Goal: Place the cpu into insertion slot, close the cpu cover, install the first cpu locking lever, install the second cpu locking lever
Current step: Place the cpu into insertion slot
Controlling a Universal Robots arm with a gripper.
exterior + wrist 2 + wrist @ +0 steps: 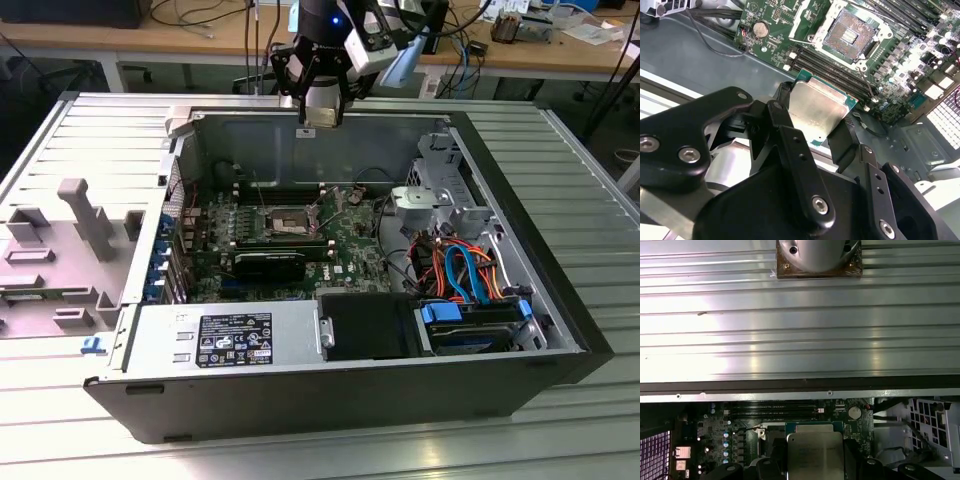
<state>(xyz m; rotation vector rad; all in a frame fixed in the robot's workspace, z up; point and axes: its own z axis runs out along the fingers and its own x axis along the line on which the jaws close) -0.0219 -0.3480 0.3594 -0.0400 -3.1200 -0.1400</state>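
We list: gripper (815,114), pinching the cpu (817,107) by two opposite edges, aloft over the far wall of the computer case (270,150). Insertion slot (850,32): uncovered on the green board, well apart below the chip. We note open air around the chip's free edges.

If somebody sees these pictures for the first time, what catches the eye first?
The open computer case lies on its side in the middle of the exterior view, its green board exposed. Above its far wall, the black end effector grips the cpu, silvery top showing in both wrist views. On the board, the insertion slot is empty.
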